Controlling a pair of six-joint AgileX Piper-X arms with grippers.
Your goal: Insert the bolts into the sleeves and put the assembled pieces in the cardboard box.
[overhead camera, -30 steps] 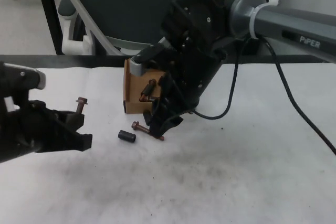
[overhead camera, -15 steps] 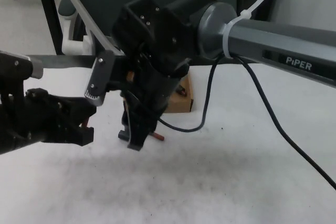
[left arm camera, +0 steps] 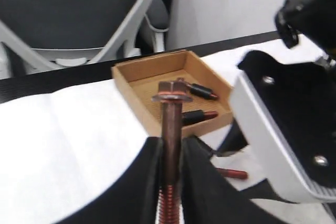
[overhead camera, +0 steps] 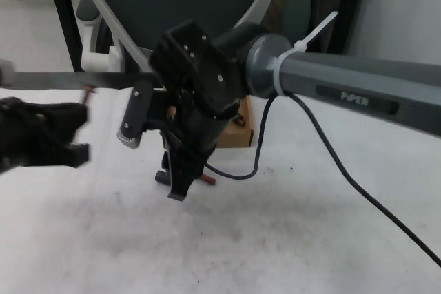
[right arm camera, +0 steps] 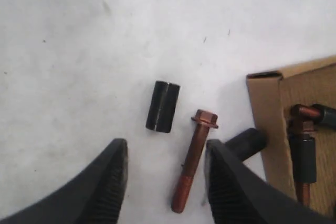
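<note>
Bolt (left arm camera: 170, 114) sits clamped in left end effector (left arm camera: 171, 153); right end effector (right arm camera: 165, 153) points down, spread above sleeve (right arm camera: 163, 105).

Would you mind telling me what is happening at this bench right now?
Bolts are being fitted into sleeves. The left gripper has its jaws shut on a copper-coloured bolt. The right gripper, jaws open, hovers over a loose black sleeve and a second bolt lying on the white bench cover beside the cardboard box, which already holds two assembled pieces.

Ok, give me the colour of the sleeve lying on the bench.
Black; the sleeve shows best in the right wrist view.
</note>
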